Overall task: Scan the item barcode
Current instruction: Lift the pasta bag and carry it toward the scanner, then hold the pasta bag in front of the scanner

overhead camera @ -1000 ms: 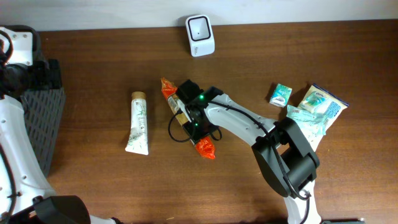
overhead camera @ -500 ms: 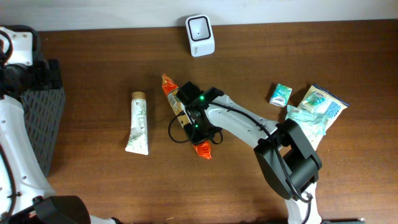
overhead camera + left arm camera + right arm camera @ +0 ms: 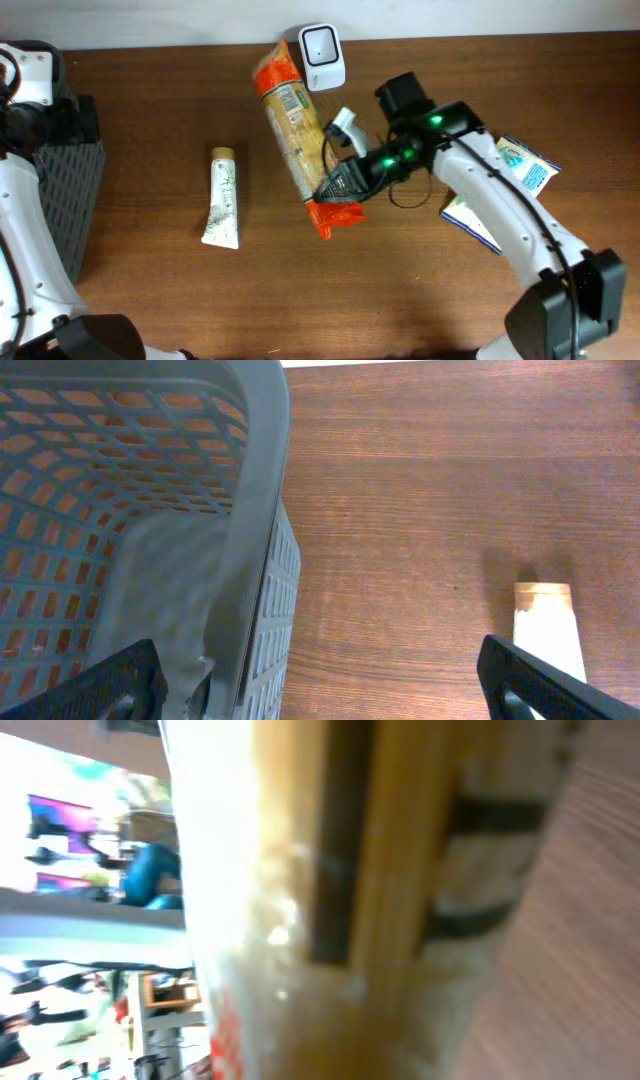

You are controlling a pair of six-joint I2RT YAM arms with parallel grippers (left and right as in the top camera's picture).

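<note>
Pasta packet (image 3: pixel 293 125) is up off the surface (image 3: pixel 150 300), its top end by the white scanner (image 3: pixel 322 44). The right gripper (image 3: pixel 335 185) squeezes its lower end. The left gripper (image 3: pixel 320 685) is wide apart over the basket (image 3: pixel 255 480).

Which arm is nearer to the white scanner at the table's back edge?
Right. The right arm holds the orange-ended pack right beside the scanner; the left arm hangs far off at the grey basket.

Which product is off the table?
The orange-ended packet, clamped near its lower end by the right gripper; the tube and the green-and-white packs lie flat on the table.
</note>
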